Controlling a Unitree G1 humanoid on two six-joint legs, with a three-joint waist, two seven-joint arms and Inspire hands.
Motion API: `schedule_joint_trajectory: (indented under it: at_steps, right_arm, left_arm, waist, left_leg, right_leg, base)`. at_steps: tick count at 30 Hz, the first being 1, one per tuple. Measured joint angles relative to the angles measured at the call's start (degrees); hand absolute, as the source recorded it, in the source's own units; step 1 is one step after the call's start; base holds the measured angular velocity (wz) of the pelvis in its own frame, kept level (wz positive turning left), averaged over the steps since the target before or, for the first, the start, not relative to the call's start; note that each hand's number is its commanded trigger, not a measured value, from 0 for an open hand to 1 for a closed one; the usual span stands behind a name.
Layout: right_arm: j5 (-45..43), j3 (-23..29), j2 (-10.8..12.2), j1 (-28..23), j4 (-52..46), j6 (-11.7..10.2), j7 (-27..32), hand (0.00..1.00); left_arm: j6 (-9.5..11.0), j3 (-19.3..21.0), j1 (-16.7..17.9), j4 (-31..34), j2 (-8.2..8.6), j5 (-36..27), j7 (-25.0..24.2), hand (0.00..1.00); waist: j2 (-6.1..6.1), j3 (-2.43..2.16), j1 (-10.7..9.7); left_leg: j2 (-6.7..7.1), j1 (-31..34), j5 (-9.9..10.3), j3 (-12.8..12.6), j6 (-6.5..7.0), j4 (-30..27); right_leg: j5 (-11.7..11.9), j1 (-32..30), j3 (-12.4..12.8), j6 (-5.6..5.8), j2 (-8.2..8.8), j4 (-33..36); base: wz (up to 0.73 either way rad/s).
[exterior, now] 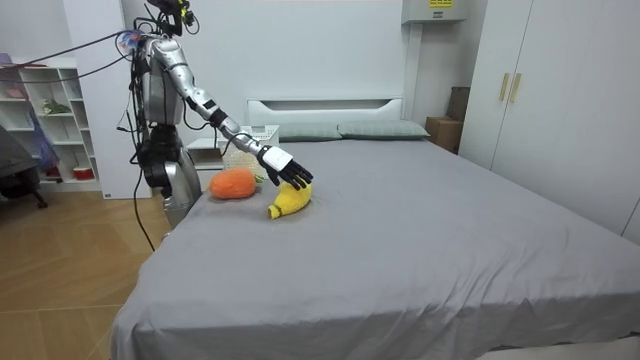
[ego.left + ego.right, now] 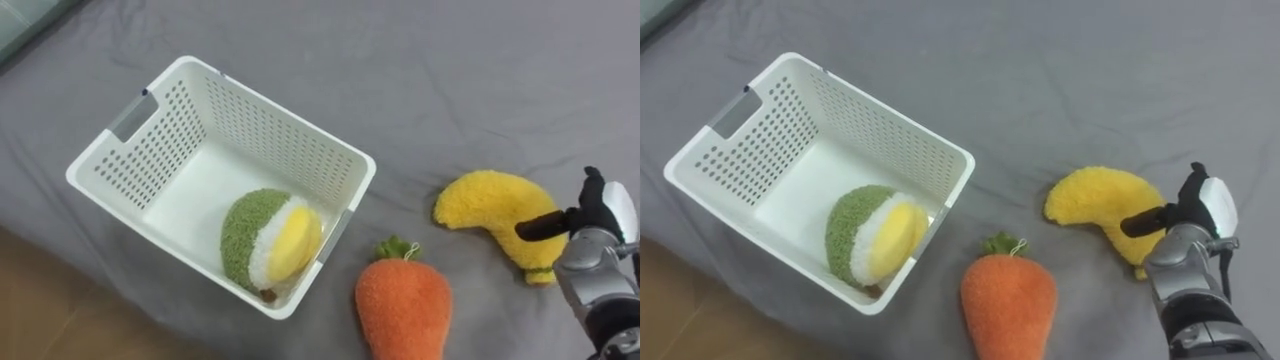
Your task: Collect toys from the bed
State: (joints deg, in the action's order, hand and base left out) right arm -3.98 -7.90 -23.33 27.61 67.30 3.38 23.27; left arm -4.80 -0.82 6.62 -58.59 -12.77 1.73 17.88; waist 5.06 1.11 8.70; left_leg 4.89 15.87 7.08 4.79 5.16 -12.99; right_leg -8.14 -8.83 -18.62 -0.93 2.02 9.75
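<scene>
A fuzzy yellow banana plush [image 2: 495,210] lies curved on the grey bed [image 2: 450,80], just under the right hand [image 2: 600,215], whose fingers seem spread and uncurled. Left of the hand lies an orange carrot plush [image 2: 403,310]. Farther left, a white basket [image 2: 150,150] holds a green-and-yellow plush [image 2: 270,240]. White wardrobes [image 1: 560,90] stand beyond the bed.

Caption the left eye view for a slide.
Right hand at the plush banana beside a plush carrot; green-and-yellow plush already in white basket.
</scene>
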Motion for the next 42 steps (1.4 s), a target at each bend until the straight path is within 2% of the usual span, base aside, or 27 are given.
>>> schedule_joint_trajectory:
  at_steps: [3, 7, 10, 12, 15, 18, 19, 21, 31, 38, 42]
  right_arm:
    - [0.37, -0.07, -0.14, 0.01, 0.63, 0.02, -1.24, 0.0]
    - [0.44, -0.98, -0.34, 0.02, 1.96, 0.24, -1.67, 0.0]
    - [0.48, -2.08, -0.53, 0.19, 2.02, 0.23, -2.08, 0.0]
    - [0.46, -2.42, -1.19, 0.32, 2.13, 0.22, -2.2, 0.0]
    - [0.42, -2.31, -2.36, 1.72, 3.69, 0.11, -2.17, 0.0]
    - [0.16, -2.09, -2.67, 2.25, 5.15, 0.13, -2.14, 0.0]
    - [0.15, -2.11, -2.67, 2.49, 5.36, 0.13, -2.13, 0.27]
    - [0.12, -2.1, -2.85, 3.17, 6.17, 0.09, -1.53, 1.0]
    - [0.07, -2.11, -5.05, 5.54, 6.28, -0.27, 1.05, 1.0]
    - [0.5, -2.19, -5.4, 5.54, 6.27, -0.35, 1.04, 1.0]
    - [0.53, -2.19, -5.39, 5.54, 6.27, -1.2, 0.92, 1.0]
  left_arm:
    - [-0.01, -0.53, -0.28, -1.04, 0.02, -0.67, -0.03, 0.0]
    - [-0.04, -1.58, -0.53, -1.0, 0.17, -1.02, -1.13, 0.0]
    - [-0.15, -2.3, -1.12, -1.01, 0.32, -1.05, -1.69, 0.0]
    - [-0.05, -2.68, -2.4, -0.73, 0.39, -1.11, -1.91, 0.0]
    - [0.03, -2.68, -3.54, -0.83, 0.45, -1.21, -1.91, 0.0]
    - [0.24, -2.75, -3.74, -1.0, 0.44, -3.3, -1.9, 0.0]
    - [0.26, -2.92, -3.79, -1.02, 0.44, -3.84, -1.9, 0.0]
    - [0.64, -3.93, -3.97, -1.08, 0.45, -5.91, -1.9, 0.0]
    - [1.2, -5.3, -4.74, -3.37, 0.45, -6.78, -2.18, 0.0]
    - [1.44, -7.21, -4.74, -3.08, 0.34, -7.88, -2.48, 0.0]
    - [1.59, -7.35, -4.74, -2.84, 0.34, -7.93, -2.54, 0.0]
  waist:
    - [-0.69, -0.17, 0.32]
    - [-1.03, -0.05, 1.41]
    - [-1.4, 0.22, 2.21]
    - [-1.85, 0.54, 2.4]
    - [-1.78, 0.61, 2.68]
    - [-1.74, 0.74, 2.7]
    - [-1.78, 0.78, 2.7]
    - [-1.85, 0.82, 2.71]
    - [-2.9, 1.6, 2.68]
    - [-3.04, 1.6, 2.73]
    - [-3.06, 1.59, 2.73]
  left_leg:
    - [-0.01, 1.31, -0.17, 0.07, -0.08, -0.01]
    - [0.06, 1.94, -0.48, 0.54, -0.2, 0.0]
    - [0.12, 2.14, -0.5, 0.76, -0.21, -0.03]
    - [0.49, 3.27, -0.89, 1.8, -0.17, -0.11]
    - [0.81, 4.54, -1.88, 1.89, -0.02, 0.88]
    - [0.9, 4.57, -2.0, 2.2, 0.06, 1.21]
    - [0.89, 4.65, -2.02, 2.24, 0.06, 1.23]
    - [0.92, 5.27, -2.15, 2.51, 0.1, 1.18]
    - [1.21, 6.77, -2.51, 2.68, 0.31, 1.13]
    - [1.31, 6.94, -2.52, 3.02, 0.32, 1.17]
    - [1.45, 6.94, -2.57, 3.15, 0.4, 1.16]
  right_leg:
    - [0.0, -1.23, -0.16, 0.0, 0.3, 0.06]
    - [-0.01, -1.78, -0.61, -0.01, 0.32, 0.06]
    - [-0.01, -1.85, -0.93, -0.01, 0.36, 0.05]
    - [-0.01, -2.59, -1.86, -0.01, 0.57, 0.1]
    - [-0.02, -4.33, -1.93, -0.01, 0.9, 0.28]
    - [-0.03, -4.54, -2.23, 0.01, 1.07, 0.6]
    - [-0.04, -4.78, -2.32, 0.02, 1.11, 0.94]
    - [-0.04, -5.5, -2.84, 0.03, 1.26, 1.31]
    - [-0.18, -7.19, -2.91, 0.24, 1.68, 2.09]
    - [-0.22, -7.38, -2.95, 0.3, 1.74, 2.09]
    - [-0.28, -7.38, -2.97, 0.39, 1.84, 2.1]
  base:
    - [0.01]
    - [0.06]
    - [0.08]
    - [0.21]
    - [0.07]
    - [0.04]
    - [0.0]
    - [0.06]
    - [0.01]
    - [0.01]
    - [0.01]
